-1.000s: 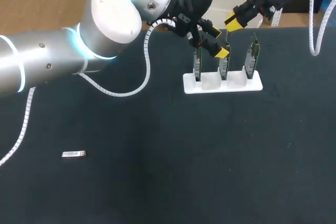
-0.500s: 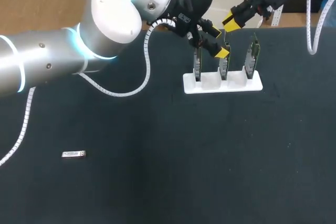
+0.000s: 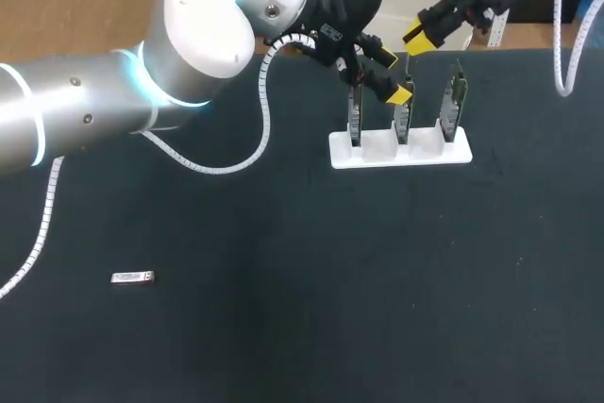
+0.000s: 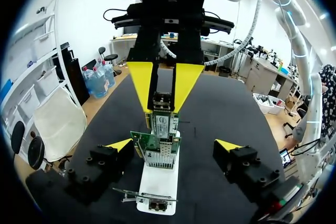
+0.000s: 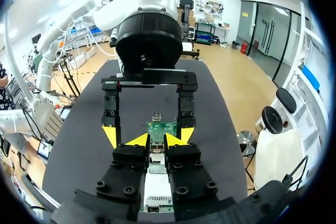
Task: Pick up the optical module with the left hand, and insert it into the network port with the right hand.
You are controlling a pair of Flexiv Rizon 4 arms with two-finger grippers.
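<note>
A white rack holds three upright green network cards. My left gripper is open, its fingers on either side of the middle card without touching it. My right gripper hangs just above and behind that card. In the left wrist view the right gripper is shut on a small metal optical module, which sits at the port cage on the card's top. In the right wrist view the right gripper shows narrow yellow tips over the card. A second module lies flat on the mat at the left.
The black mat covers the whole table. The left arm's white cable loops onto the mat to the left of the rack. The rack's outer cards stand close to both grippers.
My right gripper shifted slightly to the left and came back to about where it was. The left arm, the rack and the loose module have not moved.
</note>
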